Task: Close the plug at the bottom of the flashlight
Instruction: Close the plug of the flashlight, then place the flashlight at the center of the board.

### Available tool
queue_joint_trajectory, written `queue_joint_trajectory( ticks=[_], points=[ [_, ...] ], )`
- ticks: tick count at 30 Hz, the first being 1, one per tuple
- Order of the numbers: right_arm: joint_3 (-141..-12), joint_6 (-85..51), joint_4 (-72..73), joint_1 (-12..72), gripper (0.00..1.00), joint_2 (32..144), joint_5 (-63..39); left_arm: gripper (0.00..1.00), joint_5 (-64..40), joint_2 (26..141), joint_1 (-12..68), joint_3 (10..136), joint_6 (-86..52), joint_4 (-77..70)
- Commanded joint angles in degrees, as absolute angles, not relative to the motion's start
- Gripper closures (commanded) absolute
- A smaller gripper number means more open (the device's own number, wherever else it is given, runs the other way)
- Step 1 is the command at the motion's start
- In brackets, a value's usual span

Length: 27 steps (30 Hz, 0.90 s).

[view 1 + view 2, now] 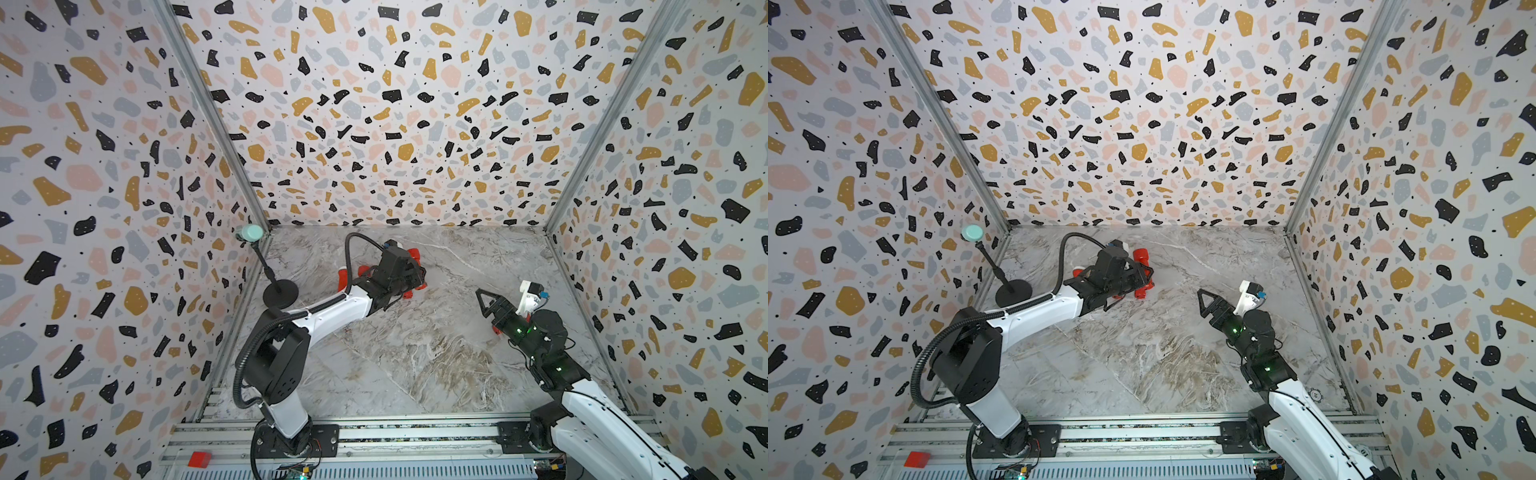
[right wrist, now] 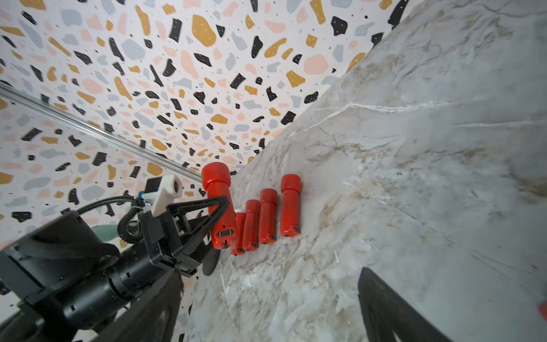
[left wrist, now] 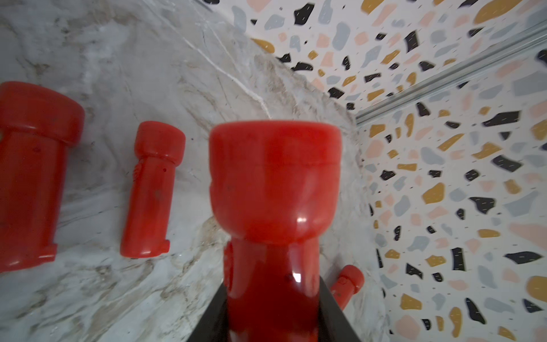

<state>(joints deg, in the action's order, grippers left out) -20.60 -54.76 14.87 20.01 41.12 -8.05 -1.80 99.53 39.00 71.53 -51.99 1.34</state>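
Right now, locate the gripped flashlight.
In the right wrist view, the flashlight is clamped in the left hand, rear of the table, left of centre, beside four other flashlights.

In the left rear part of the tabletop (image 1: 415,353), one flashlight (image 3: 275,177) sits between the fingers of the left pincer (image 2: 222,213), just above a row of four flashlights (image 2: 268,216). These lie side by side on the tabletop, heads toward the back wall. A stand (image 1: 280,293) is at the left edge, to the left of the row. The right pincer (image 1: 482,299) hangs over the right half, well apart from the row. A block (image 1: 199,458) rests on the front rail (image 1: 415,432), at its left end.
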Motion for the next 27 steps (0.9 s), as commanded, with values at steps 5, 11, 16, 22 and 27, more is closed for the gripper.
queue_joint_trajectory(
  ticks=[5, 11, 16, 22, 27],
  points=[
    [-23.78, -47.49, 3.77, 16.88, 0.04, 42.15, -14.26, 1.0, 2.12, 105.72, 41.06, 82.24, -45.52, 10.84],
    [-26.9, -42.53, -1.56, 16.7, 0.03, 44.46, -15.6, 1.0, 4.8, 113.71, 42.52, 92.95, -41.91, 18.54],
    [-28.24, -40.2, -5.63, 16.61, 0.03, 45.46, -15.24, 1.0, 6.21, 120.07, 43.03, 100.61, -39.73, 24.0],
    [-28.94, -38.76, -8.68, 16.61, 0.03, 45.31, -13.56, 1.0, 7.99, 126.47, 43.41, 108.95, -37.36, 28.71],
    [-28.13, -38.76, -8.93, 16.61, 0.03, 44.28, -13.12, 1.0, 7.71, 132.38, 43.88, 115.7, -35.84, 32.79]
  ],
)
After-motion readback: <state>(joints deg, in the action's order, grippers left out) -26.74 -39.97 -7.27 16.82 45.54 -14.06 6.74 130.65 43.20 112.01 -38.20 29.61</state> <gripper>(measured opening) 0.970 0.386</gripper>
